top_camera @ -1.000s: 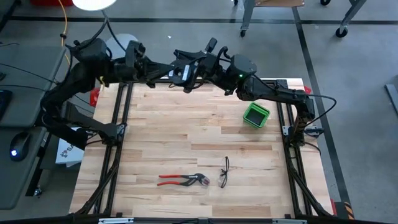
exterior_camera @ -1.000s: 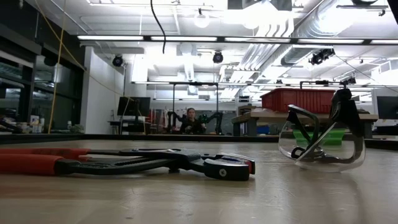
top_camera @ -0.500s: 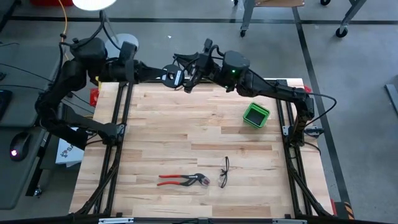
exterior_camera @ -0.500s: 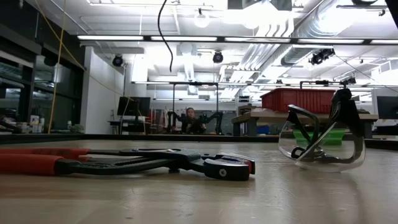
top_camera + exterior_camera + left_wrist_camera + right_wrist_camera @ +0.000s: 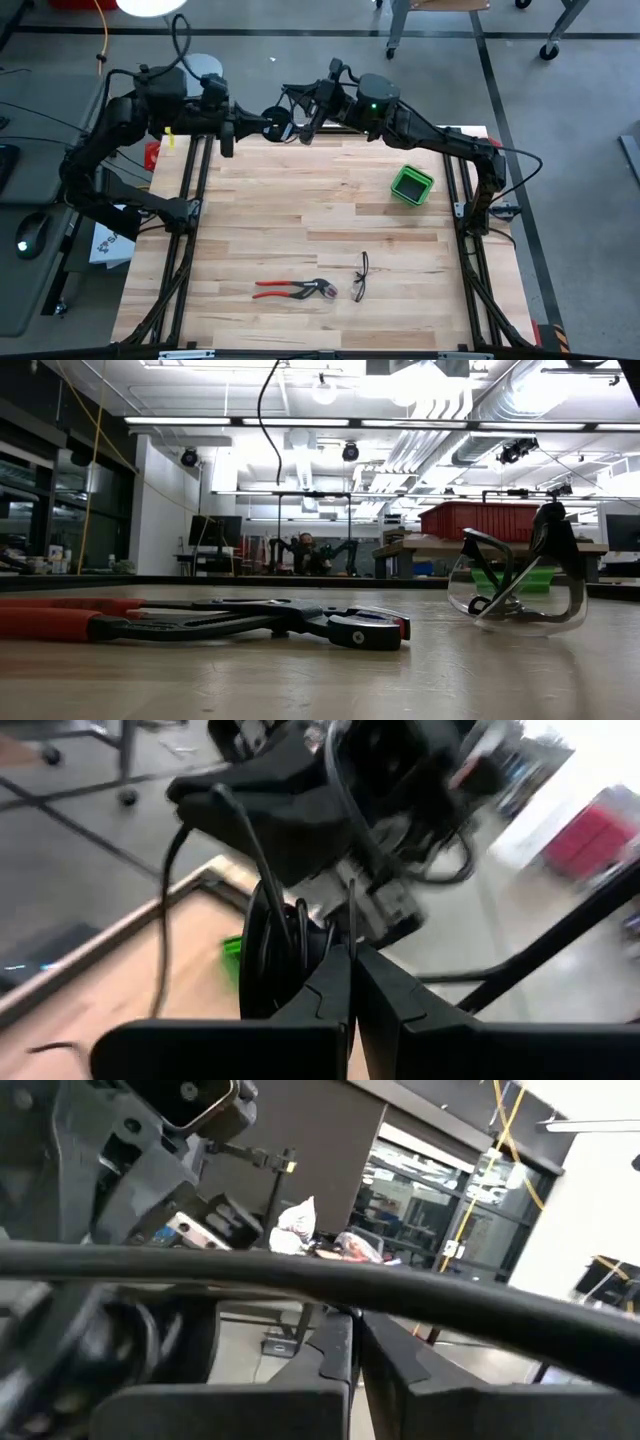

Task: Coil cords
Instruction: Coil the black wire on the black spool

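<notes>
The bench is pale jointed wood, smooth and matt. The pliers have glossy red plastic grips and dark metal heads. The glasses have clear glossy lenses. The bin is green plastic.

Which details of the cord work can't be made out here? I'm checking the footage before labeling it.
- Cord: high view shows only a small dark loop between the grippers; its ends and number of turns are too small to tell.
- Left gripper: its fingers hide where the cord is pinched.
- Right gripper: blurred; contact unclear.
- Low view: both grippers lie outside the frame.
</notes>
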Controlling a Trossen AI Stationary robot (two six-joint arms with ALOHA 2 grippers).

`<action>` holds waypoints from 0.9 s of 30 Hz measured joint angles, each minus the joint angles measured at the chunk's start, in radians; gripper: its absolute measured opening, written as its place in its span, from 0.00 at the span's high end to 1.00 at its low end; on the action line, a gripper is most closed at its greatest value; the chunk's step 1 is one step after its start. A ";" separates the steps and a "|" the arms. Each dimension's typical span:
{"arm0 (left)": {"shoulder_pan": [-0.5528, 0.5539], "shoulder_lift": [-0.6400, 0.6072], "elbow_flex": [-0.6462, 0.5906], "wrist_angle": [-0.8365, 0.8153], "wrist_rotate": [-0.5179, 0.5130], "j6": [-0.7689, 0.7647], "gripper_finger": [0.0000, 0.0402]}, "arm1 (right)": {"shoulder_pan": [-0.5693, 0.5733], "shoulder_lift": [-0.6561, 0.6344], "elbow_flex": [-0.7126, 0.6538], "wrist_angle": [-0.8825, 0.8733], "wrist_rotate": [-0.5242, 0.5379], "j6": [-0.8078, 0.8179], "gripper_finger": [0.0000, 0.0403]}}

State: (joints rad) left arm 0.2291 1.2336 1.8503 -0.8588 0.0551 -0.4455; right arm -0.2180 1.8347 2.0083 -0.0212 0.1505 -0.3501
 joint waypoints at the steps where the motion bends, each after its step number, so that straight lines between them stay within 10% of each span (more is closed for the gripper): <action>1: 0.000 0.001 0.000 -0.021 -0.005 0.024 1.00 | -0.004 0.000 0.000 -0.007 -0.010 0.001 1.00; 18: -0.004 0.010 0.002 -0.006 -0.333 0.514 1.00 | -0.043 -0.008 0.001 -0.111 -0.021 0.038 1.00; 27: -0.004 0.013 0.002 0.151 -0.329 0.605 1.00 | -0.047 -0.015 0.001 -0.147 -0.030 0.188 0.98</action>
State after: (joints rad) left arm 0.2249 1.2465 1.8519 -0.7073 -0.2741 0.1597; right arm -0.2646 1.8200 2.0090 -0.1680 0.1205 -0.1622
